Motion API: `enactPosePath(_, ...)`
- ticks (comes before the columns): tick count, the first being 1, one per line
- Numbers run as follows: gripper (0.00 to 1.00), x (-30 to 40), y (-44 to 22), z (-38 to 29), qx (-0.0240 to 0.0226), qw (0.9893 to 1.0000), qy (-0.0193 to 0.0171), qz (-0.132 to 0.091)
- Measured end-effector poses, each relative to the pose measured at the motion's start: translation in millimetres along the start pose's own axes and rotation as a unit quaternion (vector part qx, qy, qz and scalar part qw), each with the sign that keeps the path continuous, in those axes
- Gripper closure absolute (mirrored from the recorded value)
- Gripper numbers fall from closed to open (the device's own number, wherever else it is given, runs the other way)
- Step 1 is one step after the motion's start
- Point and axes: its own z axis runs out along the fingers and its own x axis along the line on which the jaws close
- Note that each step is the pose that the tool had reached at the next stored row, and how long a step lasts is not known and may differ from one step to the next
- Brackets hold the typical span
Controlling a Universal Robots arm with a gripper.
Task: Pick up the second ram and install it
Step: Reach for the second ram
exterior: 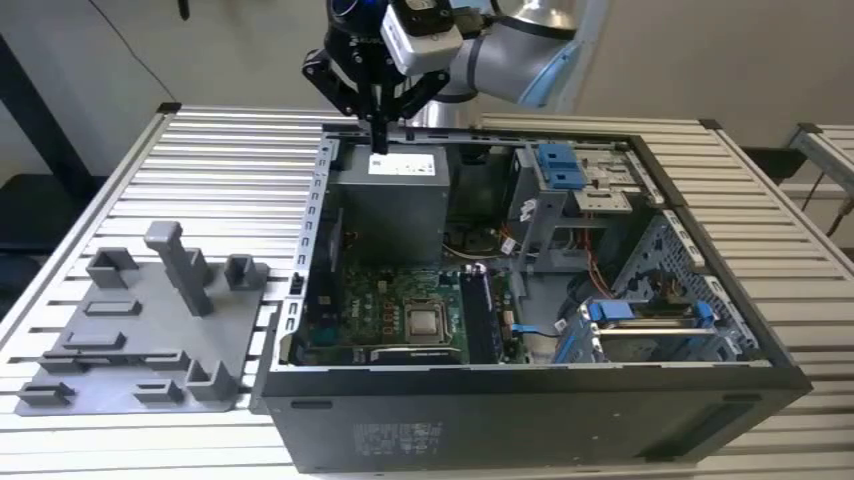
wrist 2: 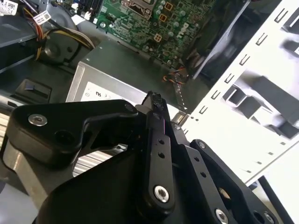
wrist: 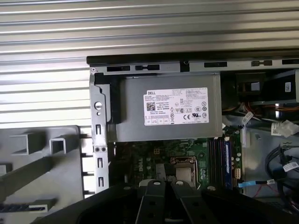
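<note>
My gripper (exterior: 379, 140) hangs over the back of the open computer case, above the grey power supply (exterior: 388, 195). Its black fingers (wrist 2: 156, 140) are shut, tips together, and I see nothing between them. In the first wrist view the gripper (wrist: 166, 185) is above the green motherboard (wrist: 154, 158), whose long black slots (wrist: 216, 156) lie beside the processor socket (exterior: 426, 322). A thin dark strip (wrist: 28, 206), apparently the second ram, lies in a holder on the grey fixture (exterior: 134, 330), at the exterior view's left, well away from the gripper.
The case's metal walls (exterior: 315, 230) ring the motherboard. Drive cages with blue clips (exterior: 561, 165) and loose cables (exterior: 587, 250) take up the exterior view's right side. A tall grey post (exterior: 180, 265) stands on the fixture. All of it rests on a ribbed metal table (exterior: 214, 150).
</note>
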Motion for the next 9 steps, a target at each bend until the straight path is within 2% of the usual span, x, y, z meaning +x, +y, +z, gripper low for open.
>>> enactPosePath(9, 0.89, 6.7, -2.8, -0.2, 0.0000, 1.0000, 0.0000, 0.000)
